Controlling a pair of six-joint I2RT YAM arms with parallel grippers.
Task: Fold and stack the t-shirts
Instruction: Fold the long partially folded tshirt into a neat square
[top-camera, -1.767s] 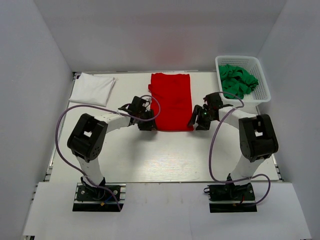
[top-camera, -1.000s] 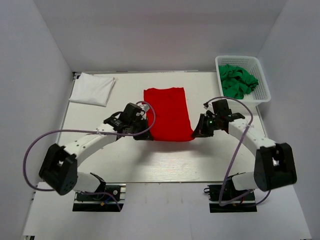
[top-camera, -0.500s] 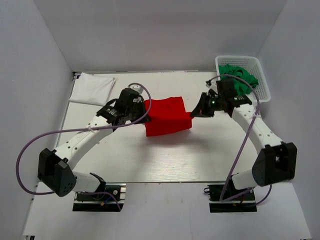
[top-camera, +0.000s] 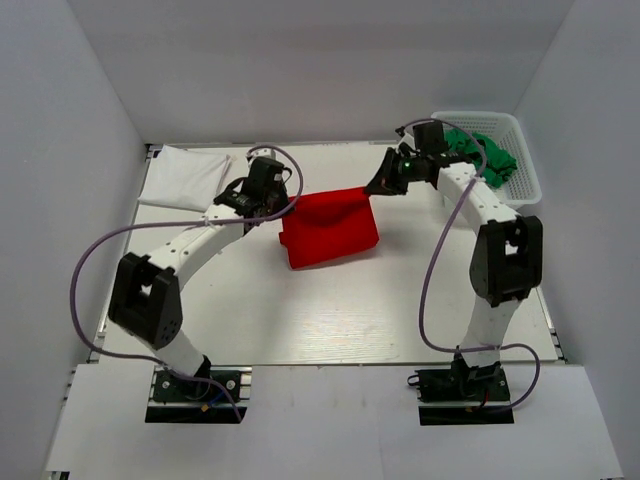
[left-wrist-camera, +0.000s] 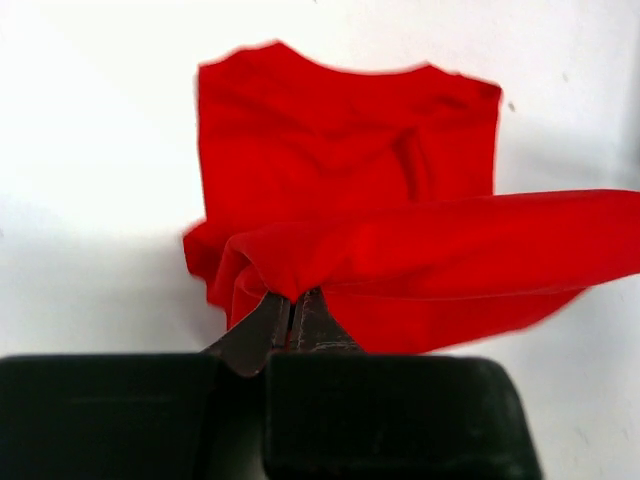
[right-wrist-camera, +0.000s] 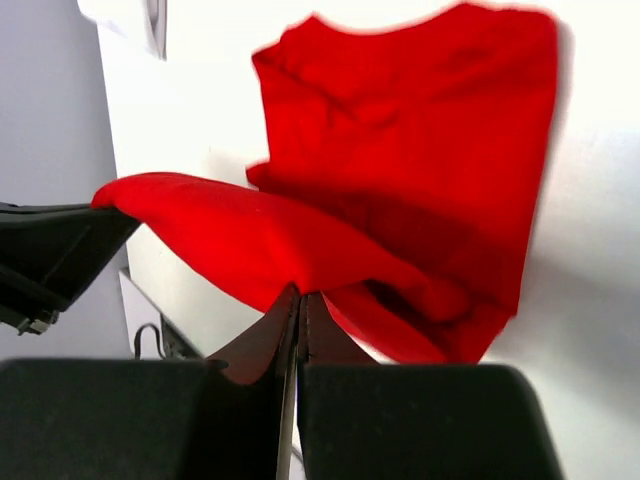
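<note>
Left gripper (top-camera: 283, 205) and right gripper (top-camera: 376, 188) each pinch the red shirt (top-camera: 328, 232) tight, one edge lifted over the tabletop (top-camera: 330, 315). Right arm (top-camera: 472, 203) hides part of the green shirts (top-camera: 495, 158) in the basket (top-camera: 527, 180).

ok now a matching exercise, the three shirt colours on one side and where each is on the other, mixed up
1. bright red cloth t-shirt
2. white cloth t-shirt
3. green cloth t-shirts

A. inside the white plastic lattice basket
B. flat at the table's far left corner
C. pinched by left gripper and right gripper, edge lifted

Pairs: 1-C, 2-B, 3-A
</note>
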